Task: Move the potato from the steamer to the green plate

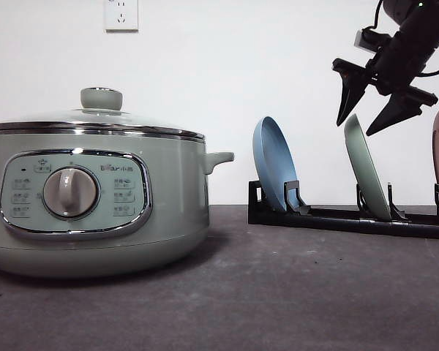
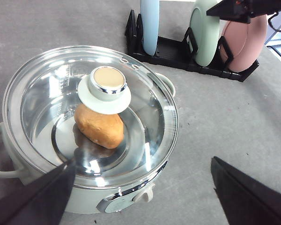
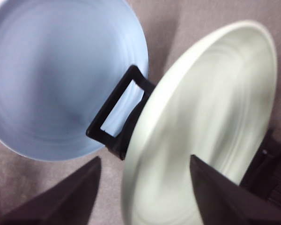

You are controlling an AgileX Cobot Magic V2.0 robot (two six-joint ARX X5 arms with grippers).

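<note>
The pale sage-green electric steamer (image 1: 95,205) stands near the front left edge of the dark grey matte desk (image 1: 293,292), its left side cut off in the front view. Its chrome-rimmed control panel carries a round dial and small printed symbols; a short brand mark sits to the upper right of the dial but is too small to read. The clear glass lid (image 2: 131,93) with its green, metal-capped knob (image 2: 105,89) is seated on the steamer. Through the glass the orange-brown, rounded potato (image 2: 100,126) lies on the steamer's reflective floor, partly hidden under the knob. The left gripper (image 2: 140,187) hangs above the steamer's front rim with its dark fingers spread wide apart, clamped on nothing; only the fingertips are in view. Toward the back right edge of the desk, a black slotted rack (image 1: 336,216) holds three plates on edge: a blue plate (image 1: 274,172), the pale mint-green matte plate (image 1: 366,175), and a pink plate (image 2: 243,42), cut off at the frame edge in the front view. The right gripper (image 1: 369,110) hovers just above the green plate's upper rim, fingers apart, straddling it without touching. The right wrist view is sharp except for the near fingertips. A white wall socket (image 1: 121,14) is mounted on the wall behind.
</note>
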